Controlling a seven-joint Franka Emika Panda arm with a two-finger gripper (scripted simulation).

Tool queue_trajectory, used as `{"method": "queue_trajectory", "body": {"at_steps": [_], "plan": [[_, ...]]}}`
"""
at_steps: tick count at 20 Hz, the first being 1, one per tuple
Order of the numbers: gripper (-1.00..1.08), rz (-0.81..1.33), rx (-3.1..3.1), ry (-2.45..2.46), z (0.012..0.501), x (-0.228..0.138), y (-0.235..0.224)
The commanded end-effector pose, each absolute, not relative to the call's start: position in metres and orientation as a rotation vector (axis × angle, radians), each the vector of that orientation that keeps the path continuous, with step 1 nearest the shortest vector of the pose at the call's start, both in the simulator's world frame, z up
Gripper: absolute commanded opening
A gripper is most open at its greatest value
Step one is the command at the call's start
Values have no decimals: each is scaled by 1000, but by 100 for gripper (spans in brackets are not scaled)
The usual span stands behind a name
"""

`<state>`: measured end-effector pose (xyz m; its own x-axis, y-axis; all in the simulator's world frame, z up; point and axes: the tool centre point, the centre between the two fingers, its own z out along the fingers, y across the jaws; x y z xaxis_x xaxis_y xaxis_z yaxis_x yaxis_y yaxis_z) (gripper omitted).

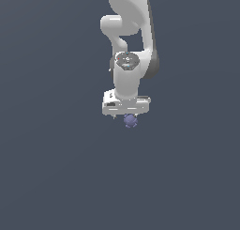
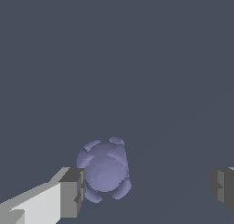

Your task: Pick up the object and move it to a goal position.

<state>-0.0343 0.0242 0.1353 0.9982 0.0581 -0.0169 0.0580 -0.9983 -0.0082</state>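
Note:
The object (image 1: 130, 121) is a small bluish-purple knobbly lump on the dark grey floor, showing just below the white gripper (image 1: 126, 112) in the exterior view. In the wrist view the object (image 2: 105, 168) lies between the two fingers, close beside one grey fingertip (image 2: 71, 192) and far from the other fingertip (image 2: 223, 189). The gripper (image 2: 147, 191) is open wide and holds nothing. I cannot tell whether the near fingertip touches the lump. The gripper's fingers are mostly hidden behind the hand in the exterior view.
The white arm (image 1: 125, 32) rises behind the gripper toward the top of the exterior view. A flat, plain dark grey floor (image 1: 51, 168) surrounds it on all sides. No goal marker shows.

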Motion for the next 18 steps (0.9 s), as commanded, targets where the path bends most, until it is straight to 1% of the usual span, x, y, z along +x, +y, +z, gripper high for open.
{"method": "queue_trajectory", "body": {"at_steps": [1,10,18], "plan": [[100,20,-3133,-162,122,-45,34],[100,3,-3124,-332,93,-72,56],[100,2,-3122,-351,89,-75,58]]}}
